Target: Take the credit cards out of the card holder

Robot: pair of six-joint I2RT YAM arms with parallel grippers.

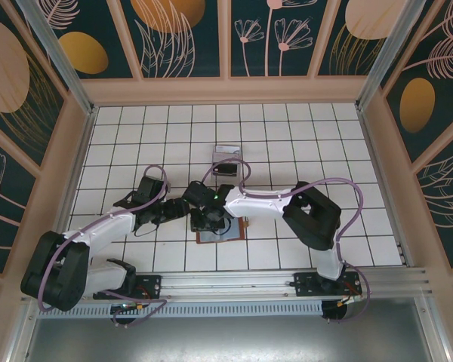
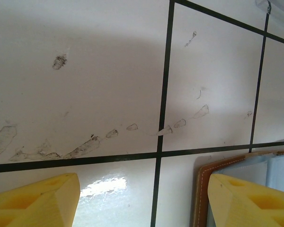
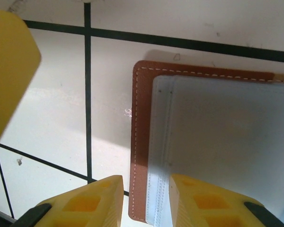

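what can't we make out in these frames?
- Top view: card holder is mostly covered by the right arm; open or folded is unclear.
- Right wrist: holder is cut off by the right edge; pocket contents unseen.
- Top view: clear tray contents are too small to identify.

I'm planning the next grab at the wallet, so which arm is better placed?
Probably right: the right gripper hangs over the wallet's edge, jaws straddling it; the left gripper sits mostly over bare tiles beside its corner.

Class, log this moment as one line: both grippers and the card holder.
left gripper: open, at card holder corner | right gripper: part-open over holder edge | card holder: flat on tiles
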